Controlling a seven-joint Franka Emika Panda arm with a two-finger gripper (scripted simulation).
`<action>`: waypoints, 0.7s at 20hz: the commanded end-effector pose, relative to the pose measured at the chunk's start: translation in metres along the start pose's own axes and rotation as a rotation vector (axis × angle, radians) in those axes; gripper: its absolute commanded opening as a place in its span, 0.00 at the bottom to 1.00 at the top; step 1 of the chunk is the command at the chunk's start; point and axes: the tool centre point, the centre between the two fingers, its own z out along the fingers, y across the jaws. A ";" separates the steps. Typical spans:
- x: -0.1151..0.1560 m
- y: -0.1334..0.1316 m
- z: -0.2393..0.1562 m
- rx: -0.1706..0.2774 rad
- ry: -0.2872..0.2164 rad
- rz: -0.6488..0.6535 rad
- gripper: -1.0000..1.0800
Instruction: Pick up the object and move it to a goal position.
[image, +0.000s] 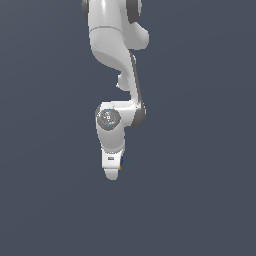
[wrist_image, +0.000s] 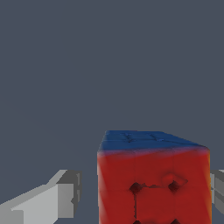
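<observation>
In the wrist view the object (wrist_image: 153, 175) fills the space between my fingers: a cube with a red face toward the camera and a blue side above it. My gripper (wrist_image: 146, 188) straddles it. One grey finger (wrist_image: 61, 197) stands a small gap away from the cube, and the other finger (wrist_image: 218, 188) sits right at its opposite edge. In the exterior view the white gripper (image: 113, 172) points down and hides nearly all of the object (image: 122, 164); only a thin yellowish sliver shows at its side.
A uniform dark grey-blue surface surrounds everything in both views. The white arm (image: 117, 45) comes down from the top of the exterior view.
</observation>
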 end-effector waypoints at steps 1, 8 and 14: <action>0.000 0.000 0.009 -0.001 0.000 -0.001 0.96; 0.000 0.001 0.012 -0.001 0.000 -0.001 0.00; 0.000 0.001 0.012 -0.001 0.000 -0.001 0.00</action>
